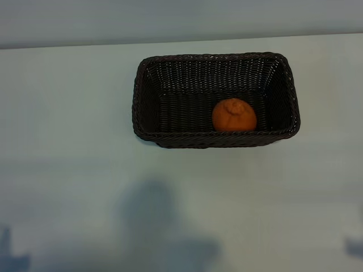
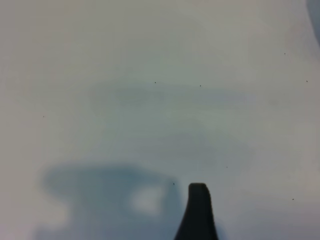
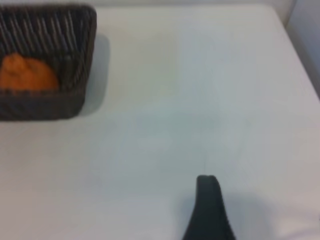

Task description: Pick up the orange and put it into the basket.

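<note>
Small round orange fruit with puckered, dimpled skin (image 1: 233, 115), resting inside the rectangular dark brown woven wicker basket (image 1: 146, 102), on the basket floor toward the right half and close against the near wall. Basket set on the pale, smooth desk (image 1: 68, 124), past the middle toward the far edge, long sides running left to right, braided rim unbroken all round.

In the right wrist view, same basket (image 3: 75, 45) seen at a corner with the orange (image 3: 27, 74) showing above the near wall. One dark fingertip (image 3: 207, 200) of the right pincer rising from the lower edge over bare desk (image 3: 200, 100), well apart from the basket, touching nothing; released, jaws standing wide with nothing between them.

In the left wrist view, one dark fingertip (image 2: 198, 210) of the left pincer over bare desk (image 2: 150, 60), a soft shadow beside it; likewise released and holding nothing.

In the exterior view, faint bluish shapes at the near left and near right corners, too dim to identify.
</note>
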{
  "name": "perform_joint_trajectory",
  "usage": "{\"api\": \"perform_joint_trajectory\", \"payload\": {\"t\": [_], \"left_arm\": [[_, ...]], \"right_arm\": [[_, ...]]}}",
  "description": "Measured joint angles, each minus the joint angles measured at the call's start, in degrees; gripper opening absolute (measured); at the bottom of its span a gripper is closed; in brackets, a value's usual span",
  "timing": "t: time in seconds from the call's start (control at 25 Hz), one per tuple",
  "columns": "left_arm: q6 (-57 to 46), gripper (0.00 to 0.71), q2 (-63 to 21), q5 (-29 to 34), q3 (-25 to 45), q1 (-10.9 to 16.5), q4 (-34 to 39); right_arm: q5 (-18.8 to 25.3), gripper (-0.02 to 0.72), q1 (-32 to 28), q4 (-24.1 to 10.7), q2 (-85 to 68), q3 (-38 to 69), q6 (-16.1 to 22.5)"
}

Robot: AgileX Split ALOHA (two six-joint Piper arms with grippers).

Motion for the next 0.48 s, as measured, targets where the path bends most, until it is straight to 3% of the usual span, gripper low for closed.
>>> {"api": "perform_joint_trajectory", "payload": {"t": [0.48], "left_arm": [[0.0, 0.593, 0.0, 0.0, 0.0, 0.0, 0.0]], "right_arm": [[-2.4, 0.500, 0.0, 2.0, 0.0, 3.8, -1.5]]}}
